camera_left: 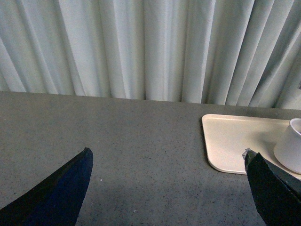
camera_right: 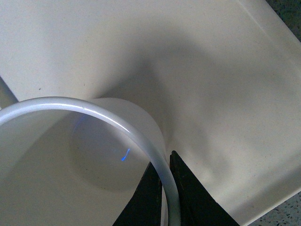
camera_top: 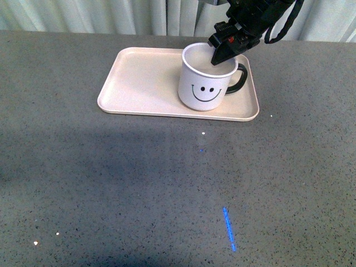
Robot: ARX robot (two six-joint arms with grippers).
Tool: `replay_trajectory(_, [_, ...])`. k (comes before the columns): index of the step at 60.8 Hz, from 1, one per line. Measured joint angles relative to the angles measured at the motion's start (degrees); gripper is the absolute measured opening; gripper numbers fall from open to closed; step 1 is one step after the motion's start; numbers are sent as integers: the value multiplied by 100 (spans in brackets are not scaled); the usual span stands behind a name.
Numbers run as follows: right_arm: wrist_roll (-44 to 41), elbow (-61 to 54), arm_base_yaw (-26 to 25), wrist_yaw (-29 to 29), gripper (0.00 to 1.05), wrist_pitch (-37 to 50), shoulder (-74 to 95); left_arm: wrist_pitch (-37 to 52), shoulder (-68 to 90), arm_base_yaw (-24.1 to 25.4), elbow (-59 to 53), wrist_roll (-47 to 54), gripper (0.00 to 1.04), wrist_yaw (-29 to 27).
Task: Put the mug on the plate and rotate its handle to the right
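Observation:
The white mug with a black smiley face stands upright on the right part of the pale pink-beige plate. Its black handle points right. My right gripper is shut on the mug's rim at the back right, one finger inside and one outside. In the right wrist view the rim runs between my two black fingers, over the plate. My left gripper is open and empty above the table, left of the plate. The mug's edge shows there.
The grey speckled table spreads in front of the plate. Pale curtains hang behind the table's far edge. A blue light streak lies on the table at the front right.

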Motion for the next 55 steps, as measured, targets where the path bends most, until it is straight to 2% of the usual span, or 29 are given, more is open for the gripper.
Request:
replay_trajectory(9, [-57,0,4,20,21,2,2,0,0,0,0,0,95,0])
replay_trajectory(16, [-94,15,7,9,45,-33,4,0,0,0,0,0,95,0])
replay_trajectory(24, [-94,63,4,-98,65,48,-13,0,0,0,0,0,95,0])
replay_trajectory(28, [63,9,-20,-321,80,404,-153,0,0,0,0,0,95,0])
replay_trajectory(35, [387,-535,-68,-575,96,1270,-719,0,0,0,0,0,95,0])
replay_trajectory(46, [599,-669,-107,-632,96,1528,-1292,0,0,0,0,0,95,0])
replay_trajectory(48, [852,-942,-90,-232,92,2068,-1421,0,0,0,0,0,95,2])
replay_trajectory(50, [1268,-1635,-50,719,86,3397,-1650,0,0,0,0,0,95,0])
replay_trajectory(51, [1381,-1814,-42,931,84,3720,-1707,0,0,0,0,0,95,2])
replay_trajectory(52, [1613,-2225,-35,1305,81,4404,-1827,0,0,0,0,0,95,4])
replay_trajectory(55, [2015,-3080,-35,1849,74,5718,-2068,0,0,0,0,-2,95,0])
